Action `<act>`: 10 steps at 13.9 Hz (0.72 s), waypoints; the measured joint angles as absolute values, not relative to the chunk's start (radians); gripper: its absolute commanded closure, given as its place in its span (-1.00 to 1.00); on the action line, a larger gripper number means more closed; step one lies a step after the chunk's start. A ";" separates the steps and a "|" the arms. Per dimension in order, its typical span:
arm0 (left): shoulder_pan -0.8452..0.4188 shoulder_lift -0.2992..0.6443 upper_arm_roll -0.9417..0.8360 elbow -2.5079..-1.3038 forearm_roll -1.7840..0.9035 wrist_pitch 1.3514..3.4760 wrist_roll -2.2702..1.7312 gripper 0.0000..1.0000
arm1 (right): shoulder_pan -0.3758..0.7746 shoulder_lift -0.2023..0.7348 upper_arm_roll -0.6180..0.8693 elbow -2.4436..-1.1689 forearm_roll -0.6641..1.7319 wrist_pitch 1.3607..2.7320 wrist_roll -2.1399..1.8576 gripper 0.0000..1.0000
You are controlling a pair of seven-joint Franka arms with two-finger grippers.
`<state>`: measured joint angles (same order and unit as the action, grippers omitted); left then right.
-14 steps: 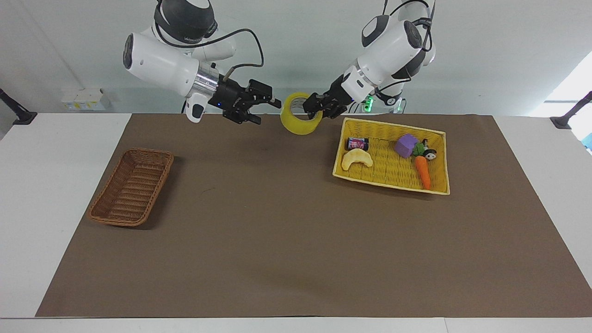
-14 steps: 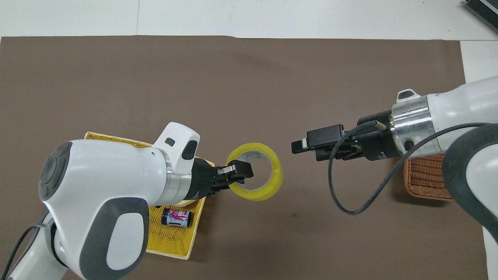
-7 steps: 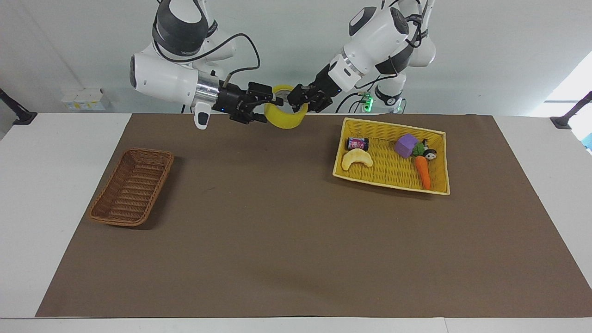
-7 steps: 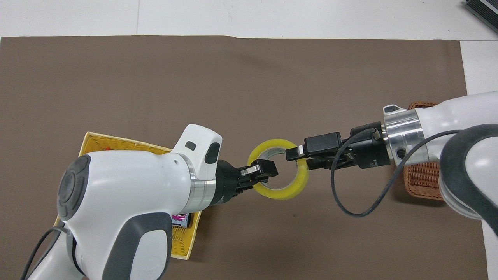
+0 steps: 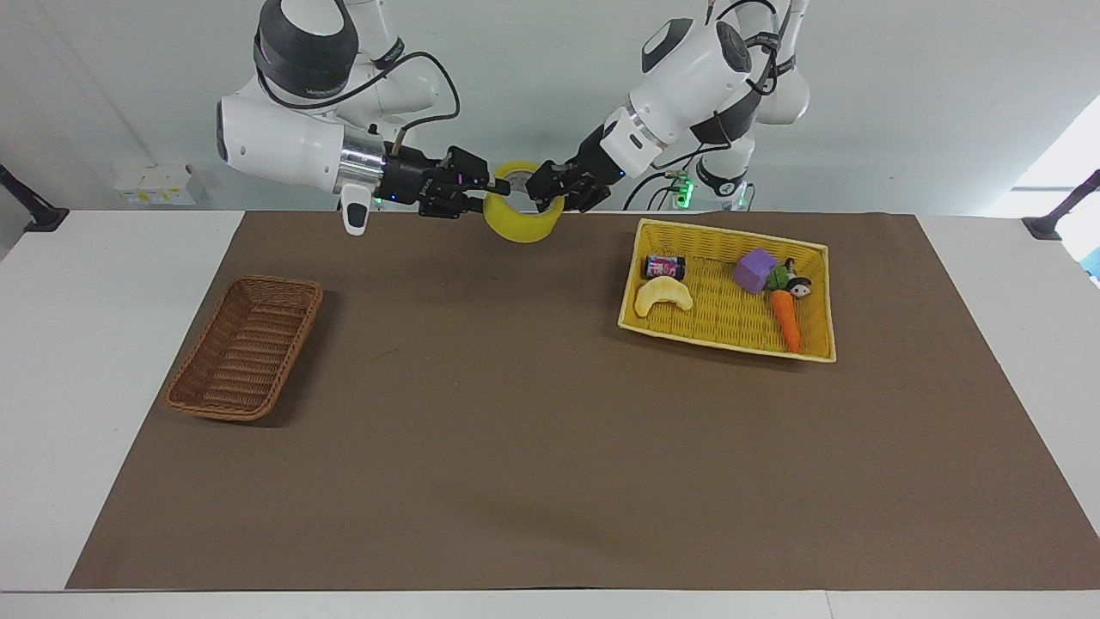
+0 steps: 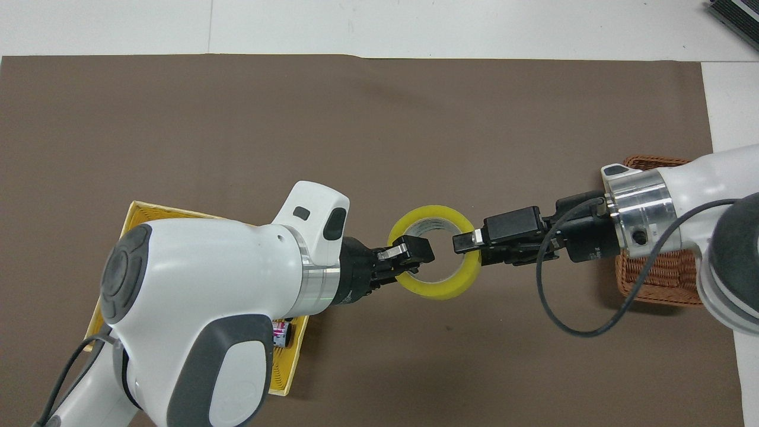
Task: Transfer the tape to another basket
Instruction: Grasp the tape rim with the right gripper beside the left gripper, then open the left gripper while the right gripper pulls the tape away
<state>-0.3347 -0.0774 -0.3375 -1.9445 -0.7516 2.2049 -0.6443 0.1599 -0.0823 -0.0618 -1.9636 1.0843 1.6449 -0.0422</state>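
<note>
White table [image 5: 86, 284] with a big brown mat [image 5: 533, 430] on top. On the mat, a small brown basket [image 5: 245, 348] at middle left of the facing view. A yellow basket [image 5: 821, 301] at upper right, with toys inside.

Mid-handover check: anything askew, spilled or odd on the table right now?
Nothing stands out. The tape hangs in the air with the left gripper shut on its ring and the right gripper still closing on it. The brown basket sits upright, and the yellow basket keeps its toys inside.
</note>
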 measured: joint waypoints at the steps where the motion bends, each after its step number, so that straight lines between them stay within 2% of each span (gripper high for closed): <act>1: -0.335 -0.077 -0.338 -1.945 -0.752 2.206 -0.644 1.00 | 0.160 -0.082 -0.062 -1.964 1.084 1.645 -0.042 1.00; 2: -0.335 -0.077 -0.338 -1.945 -0.752 2.209 -0.644 1.00 | 0.160 -0.082 -0.062 -1.963 1.085 1.645 -0.042 1.00; 3: -0.335 -0.077 -0.338 -1.945 -0.752 2.212 -0.645 0.34 | 0.159 -0.082 -0.062 -1.962 1.085 1.645 -0.038 1.00; 4: -0.335 -0.077 -0.339 -1.944 -0.752 2.217 -0.645 -0.99 | 0.159 -0.082 -0.063 -1.960 1.085 1.645 -0.035 1.00; 10: -0.335 -0.086 -0.338 -1.930 -0.792 2.278 -0.686 -1.00 | 0.111 -0.059 -0.065 -1.910 1.021 1.625 -0.008 1.00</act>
<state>-0.3353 -0.0864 -0.3375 -1.9297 -0.7918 2.2779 -0.6857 0.1113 -0.0586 -0.0648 -1.9101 1.0214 1.6251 -0.0083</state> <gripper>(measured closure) 0.132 0.463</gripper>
